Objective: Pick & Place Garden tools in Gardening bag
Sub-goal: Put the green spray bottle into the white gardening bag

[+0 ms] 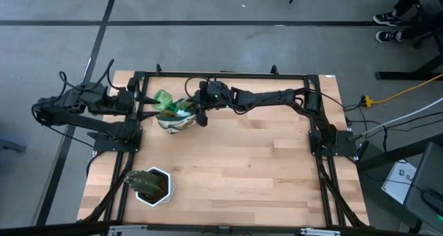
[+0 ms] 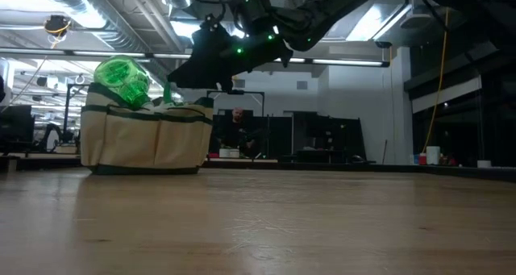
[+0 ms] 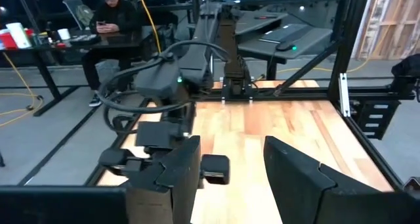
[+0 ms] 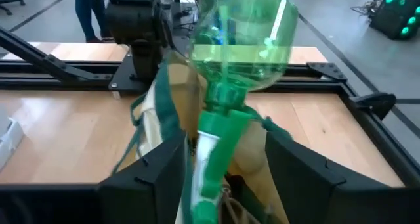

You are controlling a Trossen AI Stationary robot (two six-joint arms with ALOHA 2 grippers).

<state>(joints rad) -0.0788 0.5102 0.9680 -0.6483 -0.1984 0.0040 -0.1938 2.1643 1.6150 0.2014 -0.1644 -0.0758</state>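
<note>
The gardening bag [image 1: 174,122], cream with green trim, stands on the table at the far left. The green translucent spray bottle [image 4: 243,33] sits head down in the bag's open top [image 4: 157,112]. Its round body [image 2: 122,81] sticks up, tilted, above the rim. My right gripper [image 4: 226,152] is open at the bag, one finger on either side of the bottle's spray head [image 4: 213,158]. My left gripper [image 3: 230,165] is open and holds nothing. It stays drawn back at the table's left edge [image 1: 138,101]. No other garden tool shows. My right gripper has its fingers on either side of the bottle's spray head [image 4: 209,175], coming level from the table's right. One finger [image 4: 167,171] lies close beside the head; I cannot tell whether it touches. The other finger [image 4: 289,165] is clear of it.
A white pot with a green plant [image 1: 152,185] stands near the table's front left corner. Bare wood lies in the middle and on the right [image 1: 263,160]. The black frame [image 1: 228,75] runs along the table's edges. A person [image 3: 111,20] sits beyond the table.
</note>
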